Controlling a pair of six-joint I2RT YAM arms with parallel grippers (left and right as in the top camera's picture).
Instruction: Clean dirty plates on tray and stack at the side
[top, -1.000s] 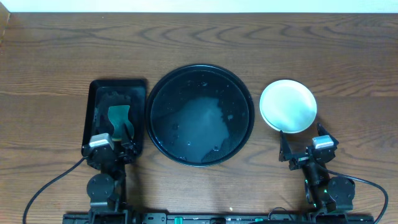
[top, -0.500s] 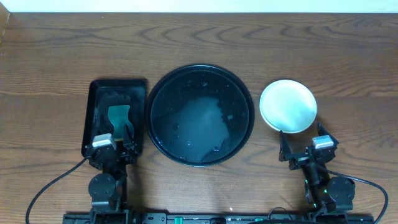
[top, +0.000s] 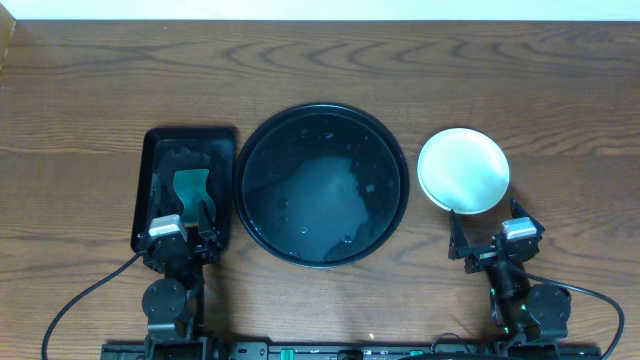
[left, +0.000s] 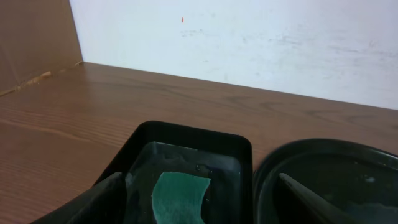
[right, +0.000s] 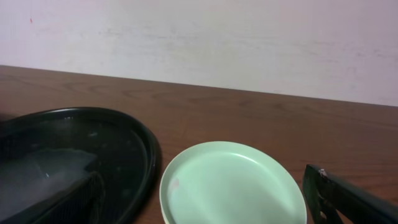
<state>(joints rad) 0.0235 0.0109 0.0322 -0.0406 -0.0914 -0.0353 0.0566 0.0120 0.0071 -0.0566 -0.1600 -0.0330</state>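
The round black tray (top: 290, 150) sits mid-table holding only a wet film and droplets; it also shows as the tray (left: 329, 168) and the tray (right: 93, 137) in the wrist views. To its right, on the wood, a pale mint plate (top: 463, 170) lies by itself, with no other beneath it. My right gripper (top: 488, 226) hovers open just in front of that plate (right: 233, 183), nothing between its fingers. My left gripper (top: 180, 226) stands open over the near end of the rectangular tray (top: 150, 170), empty.
The rectangular black tray (left: 186, 140) left of the round one holds shallow water and a green sponge (top: 190, 187), also seen as the sponge (left: 180, 196). A white wall runs along the table's far edge. Bare wood lies behind all three.
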